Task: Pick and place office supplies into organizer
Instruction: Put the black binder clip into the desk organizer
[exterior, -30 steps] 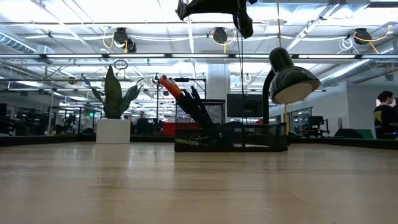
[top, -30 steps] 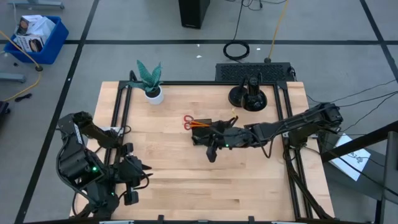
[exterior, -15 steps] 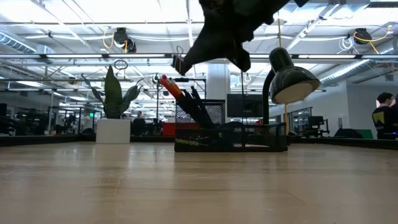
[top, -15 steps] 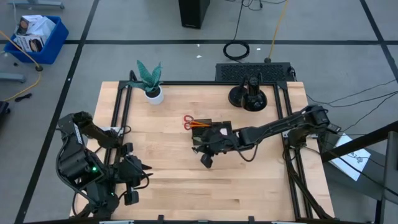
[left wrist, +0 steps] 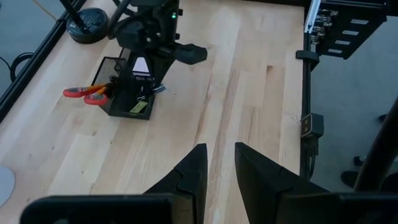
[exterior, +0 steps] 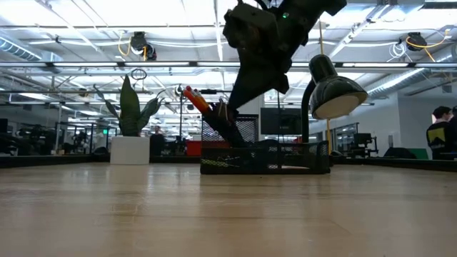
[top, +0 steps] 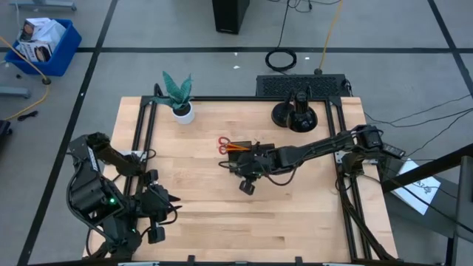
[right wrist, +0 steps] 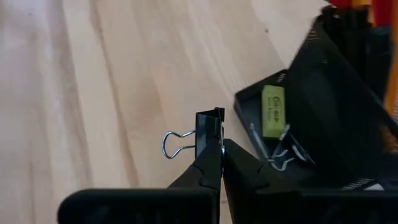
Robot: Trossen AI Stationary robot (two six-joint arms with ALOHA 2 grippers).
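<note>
- Right tool [right wrist: 219, 163] is pinching a small black binder clip [right wrist: 200, 138] above the tabletop [top: 199, 214], just beside the organizer [right wrist: 323, 99].
- Organizer is sitting mid-tabletop, holding red-handled scissors [top: 225, 145] and a yellow-green piece [right wrist: 272, 111].
- Left tool [left wrist: 217, 171] is waiting narrowly parted, empty, at the near-left corner.

A pale wooden table [top: 207, 214] stands on a grey floor [top: 133, 29] crossed by dark lines; a blue bin [top: 46, 46] sits off one corner, a coiled black cable [top: 281, 59] lies beyond the far edge; a potted green plant [top: 178, 96] and a black desk lamp [exterior: 330, 93] stand on the table; overhead, pipes and bright ceiling lights [exterior: 164, 11]; a person [exterior: 441, 132] sits at the far side.
</note>
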